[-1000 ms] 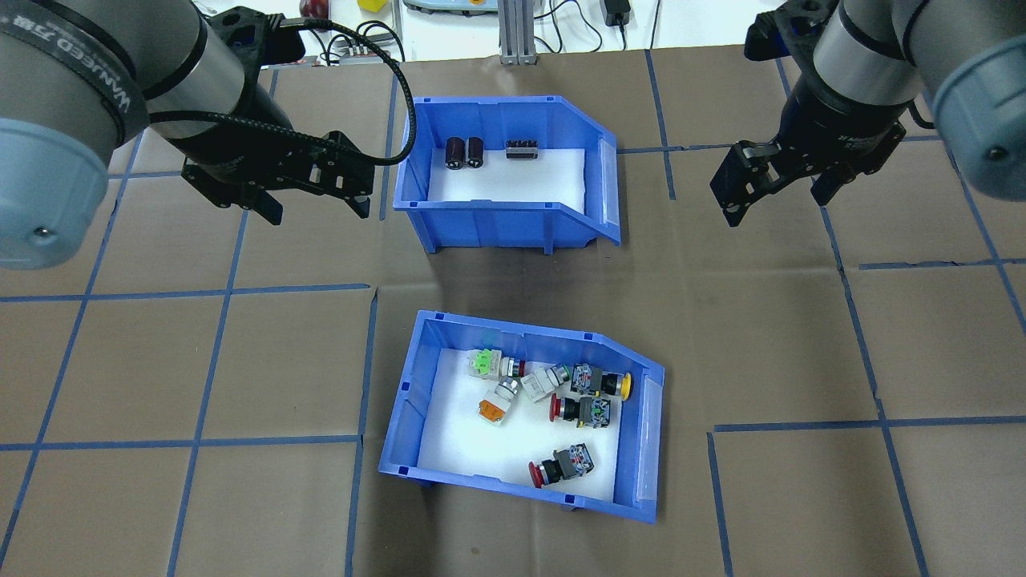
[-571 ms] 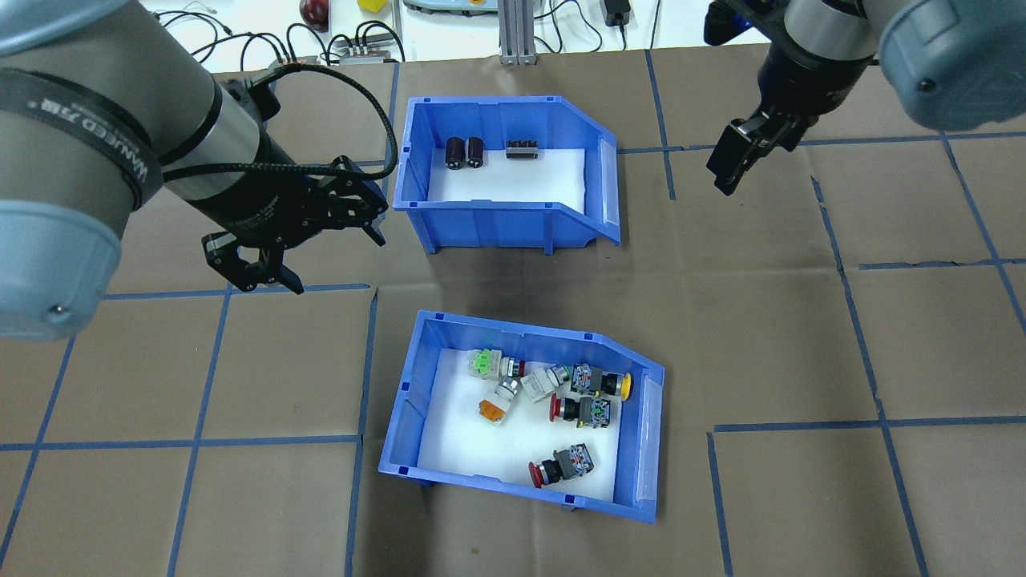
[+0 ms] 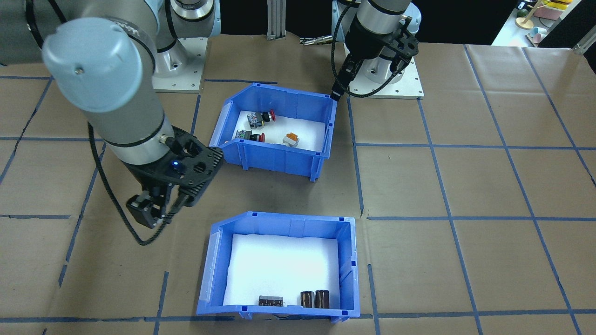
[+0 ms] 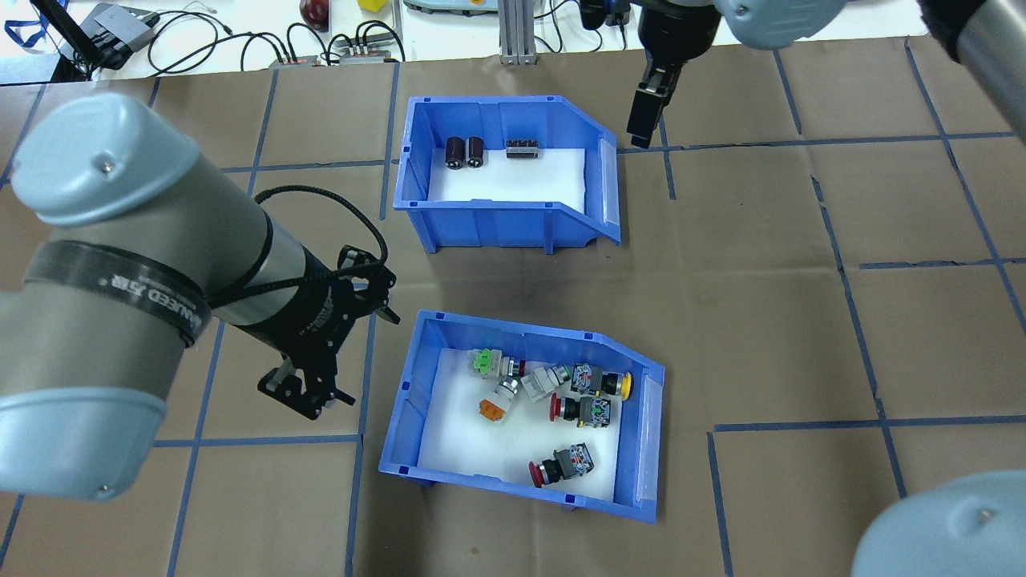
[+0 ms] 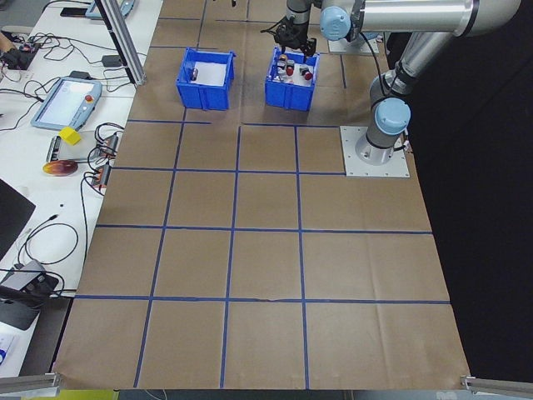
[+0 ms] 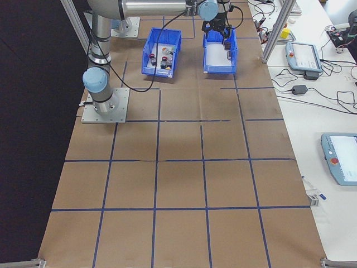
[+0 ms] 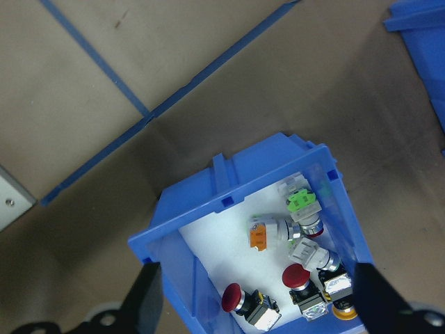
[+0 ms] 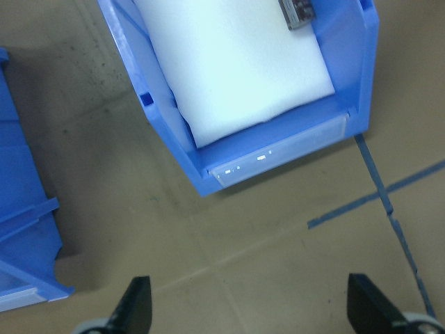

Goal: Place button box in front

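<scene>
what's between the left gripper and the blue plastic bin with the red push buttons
Nothing visible. The left gripper hangs open just beside the blue plastic button bin, off its closed back wall, with only bare brown paper between them.

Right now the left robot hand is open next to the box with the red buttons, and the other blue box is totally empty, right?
Not quite. The other blue box isn't empty: the overhead view shows two black cylinders and a dark block on its white liner. The rest is right: the left gripper is open beside the button box.
</scene>
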